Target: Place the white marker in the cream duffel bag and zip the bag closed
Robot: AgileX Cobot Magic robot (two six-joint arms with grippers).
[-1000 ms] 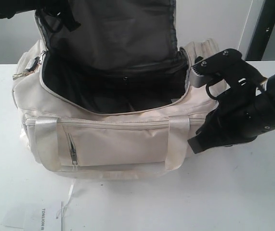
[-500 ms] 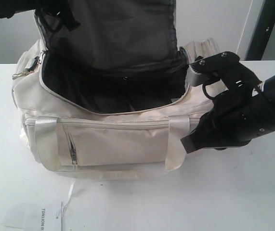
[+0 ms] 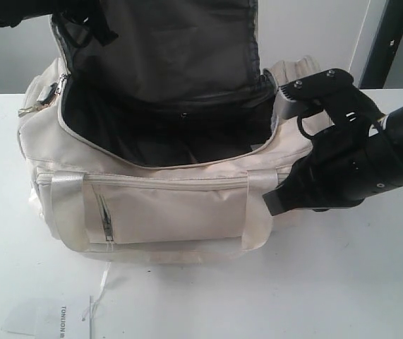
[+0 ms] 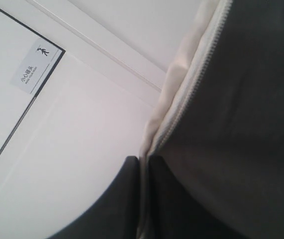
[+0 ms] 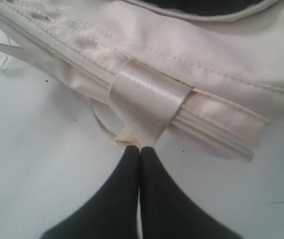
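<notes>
**Holding open the cream duffel bag (image 3: 166, 205)**

Resting on the white table (image 3: 328, 282), unzipped, dark-lined flap (image 3: 180, 49) raised above the bag's mouth. Pinching the flap's cream zip edge with the left gripper (image 4: 144, 159), clenched tight. Right gripper (image 5: 140, 148) clamped shut, tips at the bag's front webbing handle (image 5: 146, 94). Cannot tell where the white marker lies.

Bag: cream duffel bag (image 3: 173, 212), soft, standing upright
Top: unzipped, gaping, dark inside, lifted toward 12 o'clock
</notes>
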